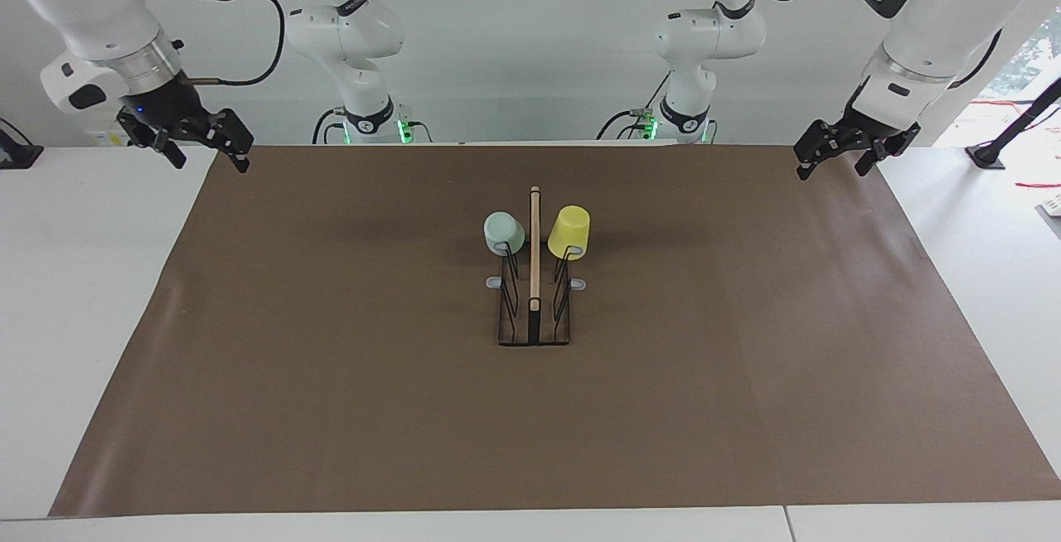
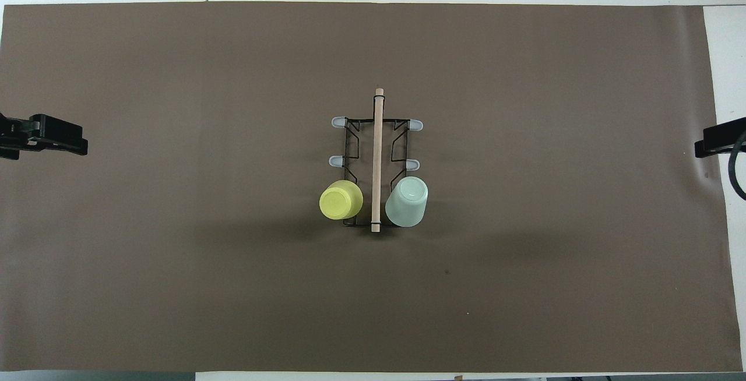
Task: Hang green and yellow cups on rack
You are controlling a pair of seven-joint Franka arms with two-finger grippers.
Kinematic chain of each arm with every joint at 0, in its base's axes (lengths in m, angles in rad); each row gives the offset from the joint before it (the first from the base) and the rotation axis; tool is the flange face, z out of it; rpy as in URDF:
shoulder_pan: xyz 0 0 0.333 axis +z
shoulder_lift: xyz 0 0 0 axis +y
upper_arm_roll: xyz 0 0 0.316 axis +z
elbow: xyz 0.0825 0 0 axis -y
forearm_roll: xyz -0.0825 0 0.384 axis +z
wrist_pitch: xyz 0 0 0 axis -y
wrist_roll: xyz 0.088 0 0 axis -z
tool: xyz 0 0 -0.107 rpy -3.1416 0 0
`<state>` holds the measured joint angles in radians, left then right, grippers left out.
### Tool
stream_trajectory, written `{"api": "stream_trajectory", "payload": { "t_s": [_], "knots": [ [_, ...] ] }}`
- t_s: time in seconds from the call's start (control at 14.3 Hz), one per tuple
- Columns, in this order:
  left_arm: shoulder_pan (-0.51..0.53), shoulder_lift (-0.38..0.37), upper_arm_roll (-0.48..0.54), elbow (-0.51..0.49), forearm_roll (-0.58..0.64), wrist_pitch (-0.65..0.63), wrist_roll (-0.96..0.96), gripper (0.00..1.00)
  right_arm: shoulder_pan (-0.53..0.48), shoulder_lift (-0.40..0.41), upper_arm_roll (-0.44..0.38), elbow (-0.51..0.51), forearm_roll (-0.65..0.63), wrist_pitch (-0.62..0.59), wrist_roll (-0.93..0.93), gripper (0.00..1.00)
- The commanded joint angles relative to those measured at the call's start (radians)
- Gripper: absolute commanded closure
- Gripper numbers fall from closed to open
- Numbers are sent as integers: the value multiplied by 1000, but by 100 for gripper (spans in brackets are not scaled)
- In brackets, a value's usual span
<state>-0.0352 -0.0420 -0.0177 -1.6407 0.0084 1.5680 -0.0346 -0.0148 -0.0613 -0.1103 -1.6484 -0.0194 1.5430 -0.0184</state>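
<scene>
The rack [image 1: 535, 277] stands in the middle of the mat, its wooden top bar [image 2: 377, 159] pointing away from the robots. The pale green cup [image 1: 503, 232] hangs upside down on a prong at the rack's end nearest the robots, on the side toward the right arm; it also shows in the overhead view [image 2: 407, 201]. The yellow cup [image 1: 569, 231] hangs upside down on the matching prong toward the left arm, also in the overhead view [image 2: 341, 200]. The other grey-tipped prongs [image 2: 412, 164] are bare. My left gripper [image 1: 833, 169] and right gripper [image 1: 211, 162] are open, empty and raised over the mat's two ends, well apart from the rack.
A brown mat [image 1: 331, 360] covers most of the white table [image 1: 83, 277]. A black stand [image 1: 990, 154] sits on the table past the left arm's end of the mat. Both arms wait.
</scene>
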Motion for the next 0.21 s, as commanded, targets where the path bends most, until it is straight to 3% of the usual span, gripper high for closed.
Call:
{"api": "stream_trajectory", "payload": {
  "t_s": [0.0,0.14],
  "knots": [
    [-14,-22,8,-22,15,1,1,0,1,-19,0,-25,15,20,2,0],
    [-14,-22,8,-22,16,3,2,0,1,-19,0,-25,15,20,3,0]
  ]
}}
